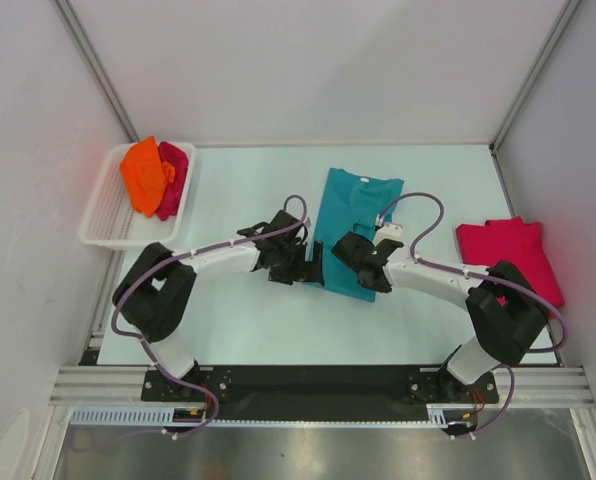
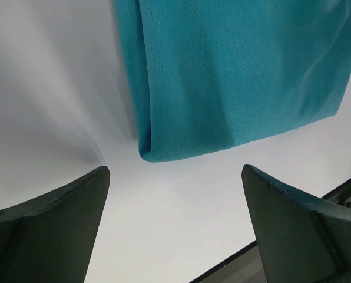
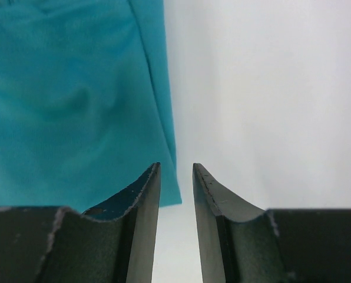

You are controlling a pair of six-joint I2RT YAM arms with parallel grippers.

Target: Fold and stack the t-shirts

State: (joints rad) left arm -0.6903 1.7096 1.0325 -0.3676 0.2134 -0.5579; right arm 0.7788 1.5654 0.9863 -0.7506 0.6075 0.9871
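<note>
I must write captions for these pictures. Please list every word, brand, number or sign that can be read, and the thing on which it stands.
No text can be read in any view.
white basket: no label shows.
teal t-shirt: plain, no print; its collar is too small to tell a tag.
orange t-shirt, crimson-pink t-shirt in the basket, crimson-pink t-shirt on the right: plain.
arms: no legible marking.
</note>
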